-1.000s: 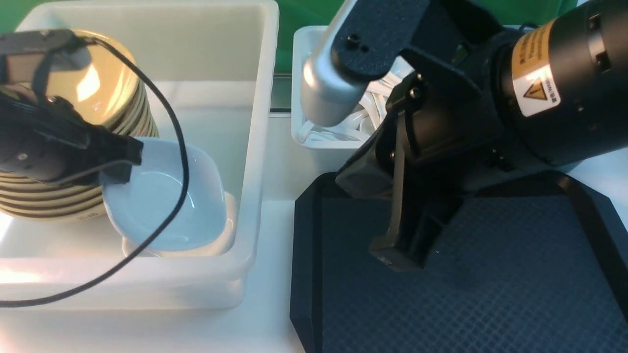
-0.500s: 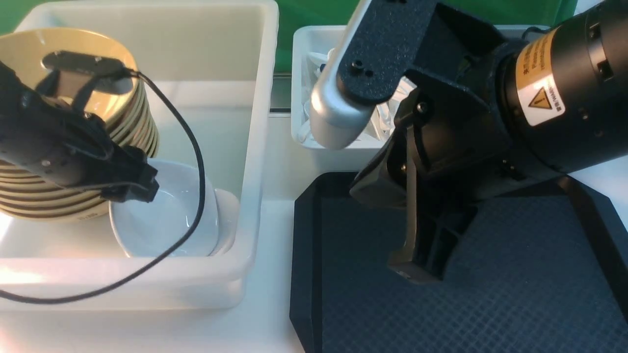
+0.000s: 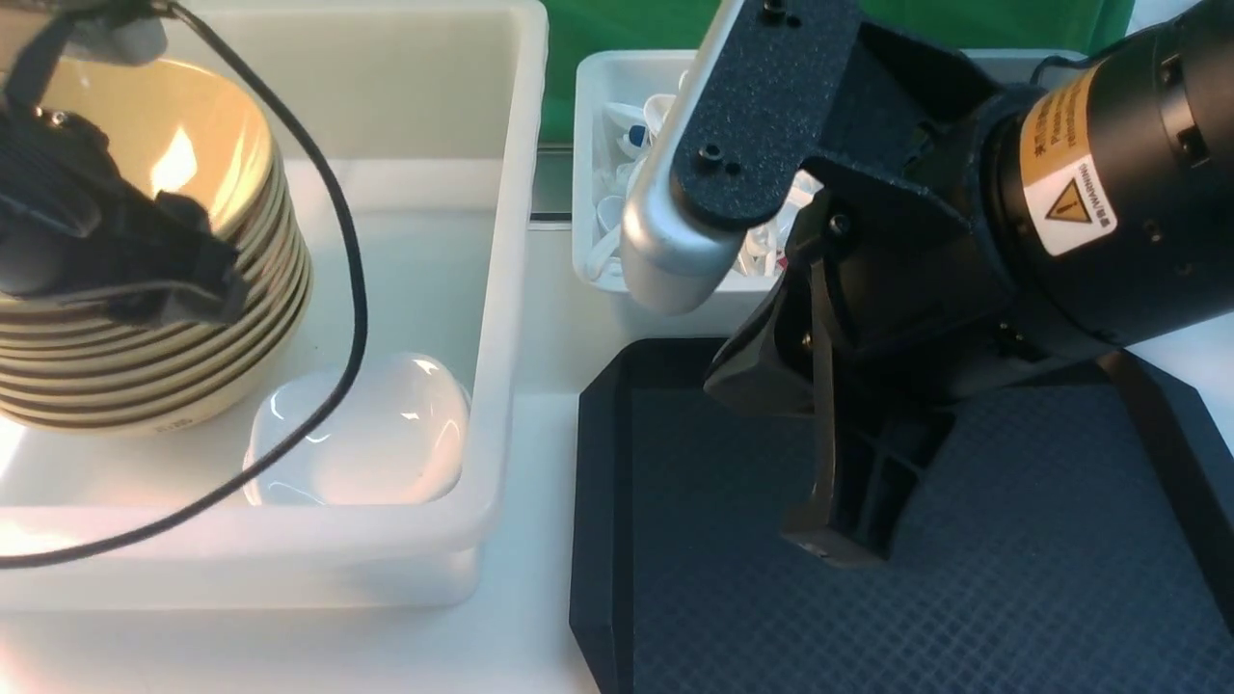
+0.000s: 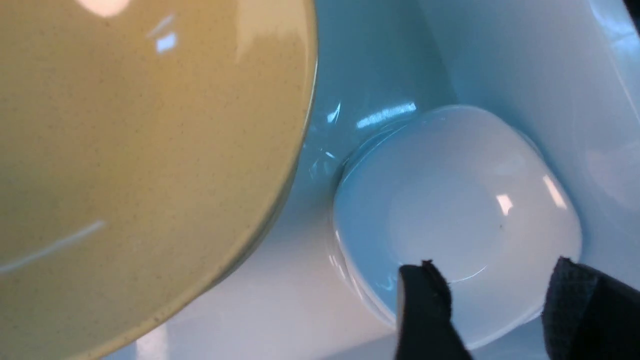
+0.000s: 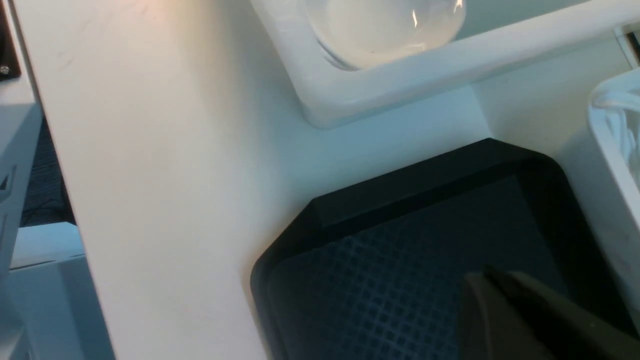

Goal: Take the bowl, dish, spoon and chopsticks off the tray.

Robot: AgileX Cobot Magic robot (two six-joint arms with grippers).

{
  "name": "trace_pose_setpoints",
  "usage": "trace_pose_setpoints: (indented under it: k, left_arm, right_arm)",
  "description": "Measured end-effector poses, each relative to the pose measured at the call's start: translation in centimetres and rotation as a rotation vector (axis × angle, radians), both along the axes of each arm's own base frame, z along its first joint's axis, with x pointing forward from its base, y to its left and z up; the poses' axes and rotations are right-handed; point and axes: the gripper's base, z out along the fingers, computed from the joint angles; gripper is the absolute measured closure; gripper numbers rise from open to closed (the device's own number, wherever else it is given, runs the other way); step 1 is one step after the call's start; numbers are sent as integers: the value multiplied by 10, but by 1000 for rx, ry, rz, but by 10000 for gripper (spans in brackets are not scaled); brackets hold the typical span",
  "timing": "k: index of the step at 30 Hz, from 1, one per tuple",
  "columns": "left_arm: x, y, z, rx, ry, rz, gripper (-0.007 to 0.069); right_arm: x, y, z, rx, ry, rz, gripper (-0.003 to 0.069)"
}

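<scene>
A white dish [image 3: 362, 434] lies in the near right corner of the large white tub [image 3: 511, 289], beside a stack of tan bowls [image 3: 145, 318]. In the left wrist view the dish [image 4: 457, 200] lies below my left gripper [image 4: 492, 272], whose fingers stand apart and hold nothing. The top bowl [image 4: 125, 150] fills the left part of that view. My left gripper [image 3: 207, 289] hangs over the bowl stack. My right gripper [image 3: 829, 545] is shut with nothing in it, high above the black tray [image 3: 598, 482]. White spoons [image 3: 627, 193] lie in the small tub behind. The chopsticks are out of view.
The small white tub [image 3: 593, 96] stands behind the tray, partly hidden by my right arm. A black cable [image 3: 352, 289] loops across the large tub and over the dish. A strip of white tabletop [image 5: 175, 200] separates the large tub from the tray [image 5: 400, 280].
My left gripper opened and let the white dish drop into the tub's corner, then rose up and to the left over the bowls. My right gripper drifted slightly right and lower.
</scene>
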Motion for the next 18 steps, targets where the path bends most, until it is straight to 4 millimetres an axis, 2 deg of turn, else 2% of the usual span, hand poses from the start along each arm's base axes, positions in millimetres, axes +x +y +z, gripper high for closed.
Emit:
trace_pose_setpoints:
  k: [1, 4, 7, 9, 10, 18]
  left_arm:
    - [-1, -1, -3, 22, 4, -10, 479]
    - [-13, -6, -10, 43, -3, -39, 606]
    - [-36, -9, -16, 36, -36, -45, 629]
    - [-63, -5, -18, 30, -113, -26, 634]
    - [-65, -5, -19, 30, -121, -24, 634]
    - [-163, 20, -37, -26, -533, 99, 636]
  right_arm:
    - [0, -1, 0, -7, -1, -3, 614]
    - [0, -5, 2, -6, -8, -37, 614]
    - [-6, -17, 7, 9, -36, -67, 614]
    - [-18, -33, 8, 39, -57, -80, 614]
    - [-18, -34, 8, 47, -61, -81, 614]
    - [-62, -84, -12, 328, -229, -49, 603]
